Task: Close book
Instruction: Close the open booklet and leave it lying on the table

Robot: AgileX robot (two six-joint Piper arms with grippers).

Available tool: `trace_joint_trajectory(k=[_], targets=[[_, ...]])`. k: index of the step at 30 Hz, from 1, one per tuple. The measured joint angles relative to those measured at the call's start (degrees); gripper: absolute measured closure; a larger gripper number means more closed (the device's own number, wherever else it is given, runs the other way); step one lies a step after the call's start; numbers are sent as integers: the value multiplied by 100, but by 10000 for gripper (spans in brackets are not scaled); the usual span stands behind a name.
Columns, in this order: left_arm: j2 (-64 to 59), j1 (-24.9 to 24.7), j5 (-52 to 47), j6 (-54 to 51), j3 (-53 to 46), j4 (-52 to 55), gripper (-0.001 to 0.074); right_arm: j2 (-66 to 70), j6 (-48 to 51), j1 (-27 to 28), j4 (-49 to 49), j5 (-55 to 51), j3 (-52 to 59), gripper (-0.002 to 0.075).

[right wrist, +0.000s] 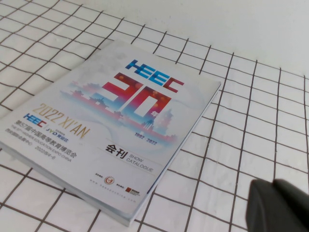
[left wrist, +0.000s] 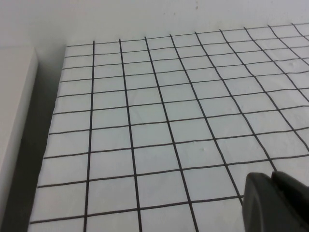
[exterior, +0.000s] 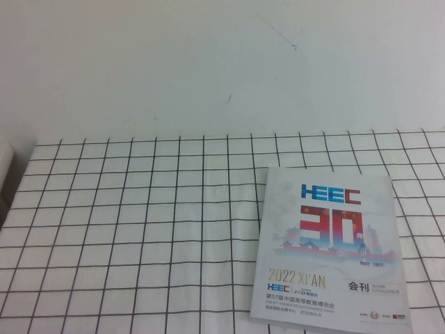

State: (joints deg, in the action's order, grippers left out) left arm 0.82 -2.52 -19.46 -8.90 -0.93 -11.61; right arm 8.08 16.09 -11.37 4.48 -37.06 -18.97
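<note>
The book (exterior: 330, 250) lies flat and closed on the checked cloth at the front right of the table, front cover up, with "HEEC 30" and "2022 XI'AN" printed on it. The right wrist view shows the same book (right wrist: 111, 130) a short way ahead of my right gripper (right wrist: 275, 203), whose dark fingers sit pressed together with nothing between them. My left gripper (left wrist: 273, 200) hangs over bare cloth at the table's left side, also shut and empty. Neither arm appears in the high view.
A white cloth (exterior: 139, 229) with a black grid covers the table. Its left edge (left wrist: 53, 140) drops to a dark gap beside a pale ledge (left wrist: 14, 111). A white wall (exterior: 208, 62) stands behind the table.
</note>
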Motion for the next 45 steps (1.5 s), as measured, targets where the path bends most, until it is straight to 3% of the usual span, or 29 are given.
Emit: trace_joint_trajectory(k=[20, 45], targets=[[0, 0, 0, 956, 9, 261, 738, 0, 0, 0, 0, 0, 0, 729], [0, -162, 11, 986, 9, 604, 738, 0, 0, 0, 0, 0, 0, 729]])
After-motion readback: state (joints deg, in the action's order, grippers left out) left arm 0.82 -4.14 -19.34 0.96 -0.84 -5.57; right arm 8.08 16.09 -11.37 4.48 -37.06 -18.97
